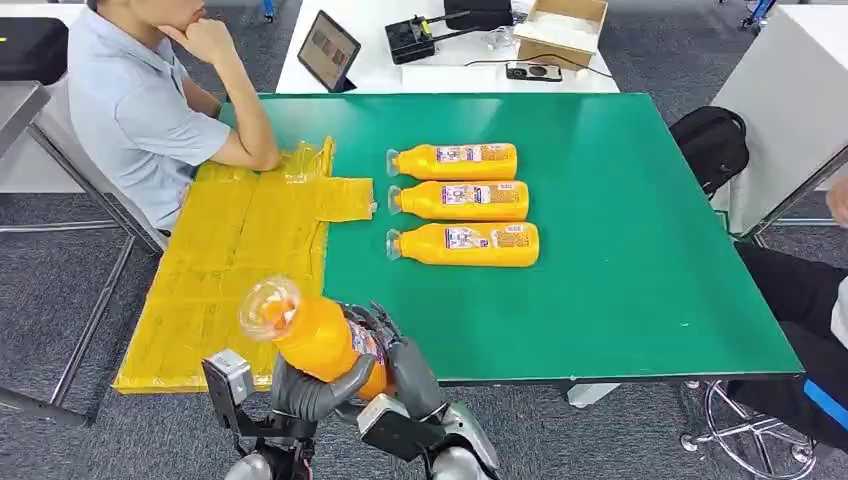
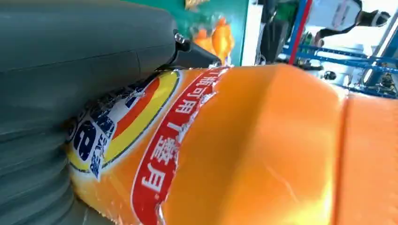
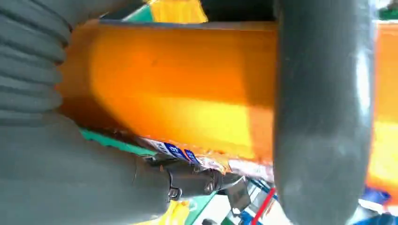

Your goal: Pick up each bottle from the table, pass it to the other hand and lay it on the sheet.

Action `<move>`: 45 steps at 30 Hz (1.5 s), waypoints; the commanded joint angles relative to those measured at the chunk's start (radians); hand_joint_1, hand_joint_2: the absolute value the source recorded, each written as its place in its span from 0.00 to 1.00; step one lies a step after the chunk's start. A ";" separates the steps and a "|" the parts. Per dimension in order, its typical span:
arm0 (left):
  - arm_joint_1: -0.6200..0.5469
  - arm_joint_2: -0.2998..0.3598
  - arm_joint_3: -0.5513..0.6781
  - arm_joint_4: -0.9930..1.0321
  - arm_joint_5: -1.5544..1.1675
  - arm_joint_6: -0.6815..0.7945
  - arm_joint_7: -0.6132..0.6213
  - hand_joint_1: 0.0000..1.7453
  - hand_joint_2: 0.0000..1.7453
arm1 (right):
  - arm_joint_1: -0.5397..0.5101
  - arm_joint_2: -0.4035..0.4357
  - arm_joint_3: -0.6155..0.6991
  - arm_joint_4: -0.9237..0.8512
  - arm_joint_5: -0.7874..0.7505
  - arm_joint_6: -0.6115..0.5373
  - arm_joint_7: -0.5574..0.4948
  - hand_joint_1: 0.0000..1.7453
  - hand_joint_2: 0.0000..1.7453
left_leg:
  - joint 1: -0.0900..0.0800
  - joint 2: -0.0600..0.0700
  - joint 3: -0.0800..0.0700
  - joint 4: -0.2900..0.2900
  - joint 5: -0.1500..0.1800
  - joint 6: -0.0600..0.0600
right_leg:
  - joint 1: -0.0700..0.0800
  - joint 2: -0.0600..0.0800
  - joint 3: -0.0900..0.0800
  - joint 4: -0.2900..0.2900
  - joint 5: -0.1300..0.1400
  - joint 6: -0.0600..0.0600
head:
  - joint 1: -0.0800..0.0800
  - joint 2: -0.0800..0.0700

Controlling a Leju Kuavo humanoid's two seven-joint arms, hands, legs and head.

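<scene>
The held bottle (image 1: pixel 315 338) tilts over the table's near edge (image 1: pixel 600 378), cap end up and left, at the near right corner of the yellow sheet (image 1: pixel 225 270). Only the left hand (image 1: pixel 315 392) wraps it, from below; the right hand (image 1: pixel 405 365) is open beside the base. Three bottles (image 1: pixel 462 204) lie mid-table; open green surface lies to their right. A person's arm (image 1: pixel 245 140) rests on the sheet's far end. The wrist views are close and show the fingers clearly.
</scene>
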 commanded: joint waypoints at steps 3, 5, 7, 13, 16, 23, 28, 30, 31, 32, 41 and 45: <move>0.017 0.064 0.190 -0.001 -0.074 0.087 0.055 1.00 1.00 | 0.280 -0.165 -0.049 -0.342 -0.050 -0.261 -0.215 0.00 0.00 | 0.000 -0.004 0.003 -0.002 0.000 0.001 | 0.000 -0.006 0.005 -0.002 -0.002 -0.002 | 0.000 0.000; 0.016 0.071 0.263 -0.012 -0.136 0.132 0.063 1.00 1.00 | 0.333 -0.178 -0.106 -0.404 -0.108 -0.327 -0.244 0.00 0.00 | 0.000 -0.004 0.004 -0.003 -0.001 0.001 | 0.001 -0.006 0.006 -0.003 -0.002 -0.003 | -0.003 0.000; 0.012 0.072 0.276 -0.015 -0.140 0.124 0.070 1.00 1.00 | 0.336 -0.185 -0.116 -0.415 -0.117 -0.318 -0.245 0.00 0.00 | -0.001 -0.003 0.003 -0.002 -0.001 0.001 | 0.000 -0.005 0.004 -0.002 -0.002 -0.002 | 0.003 0.000; 0.015 0.056 0.271 -0.014 -0.157 0.125 0.074 1.00 1.00 | 0.322 -0.163 -0.121 -0.399 -0.108 -0.319 -0.243 0.00 0.00 | 0.001 -0.001 0.001 -0.001 -0.001 0.001 | 0.002 -0.004 0.001 -0.001 -0.002 -0.003 | 0.001 0.000; -0.022 0.077 0.323 0.000 -0.358 0.303 0.063 1.00 1.00 | 0.367 -0.152 -0.183 -0.519 -0.169 -0.430 -0.246 0.00 0.00 | 0.001 0.000 0.001 -0.001 -0.001 0.001 | 0.001 -0.004 0.001 -0.001 -0.001 -0.003 | 0.001 0.000; -0.204 0.086 0.375 0.174 -0.528 0.272 0.103 1.00 1.00 | 0.353 -0.100 -0.299 -0.517 -0.181 -0.319 -0.246 0.00 0.00 | 0.000 -0.004 0.001 -0.002 0.001 0.001 | 0.001 -0.007 0.002 -0.002 -0.001 -0.004 | 0.000 0.000; -0.368 0.101 0.336 0.370 -0.730 0.356 0.136 1.00 1.00 | 0.309 -0.101 -0.272 -0.472 -0.180 -0.276 -0.246 0.00 0.00 | 0.000 -0.007 0.001 -0.002 0.003 0.002 | 0.001 -0.010 0.003 -0.002 0.001 -0.004 | 0.000 0.000; -0.427 0.109 0.320 0.470 -0.837 0.385 0.173 1.00 1.00 | 0.294 -0.106 -0.255 -0.470 -0.169 -0.275 -0.246 0.00 0.00 | 0.000 -0.005 0.001 -0.002 0.004 0.001 | 0.001 -0.009 0.002 -0.002 0.000 -0.003 | 0.001 0.000; -0.475 0.125 0.297 0.554 -0.972 0.456 0.191 1.00 1.00 | 0.281 -0.110 -0.235 -0.478 -0.169 -0.272 -0.246 0.00 0.00 | 0.000 -0.006 0.001 -0.002 0.004 0.002 | 0.001 -0.009 0.003 -0.002 0.001 -0.003 | 0.001 0.000; -0.498 0.128 0.295 0.592 -1.007 0.466 0.191 1.00 1.00 | 0.275 -0.111 -0.224 -0.483 -0.168 -0.283 -0.246 0.00 0.00 | 0.000 -0.005 0.001 -0.003 0.005 0.002 | 0.001 -0.008 0.003 -0.002 0.001 -0.003 | 0.000 0.000; -0.661 0.183 0.271 0.845 -1.247 0.510 0.252 1.00 1.00 | 0.255 -0.112 -0.208 -0.496 -0.203 -0.309 -0.246 0.00 0.00 | 0.000 -0.001 0.002 -0.001 0.004 0.001 | 0.001 -0.004 0.003 0.000 0.002 -0.003 | 0.001 0.000; -0.733 0.240 0.209 0.957 -1.444 0.477 0.370 1.00 1.00 | 0.258 -0.111 -0.225 -0.503 -0.231 -0.279 -0.246 0.00 0.00 | 0.001 -0.002 0.001 -0.001 0.004 0.001 | 0.002 -0.005 0.002 0.000 0.001 -0.003 | 0.001 0.000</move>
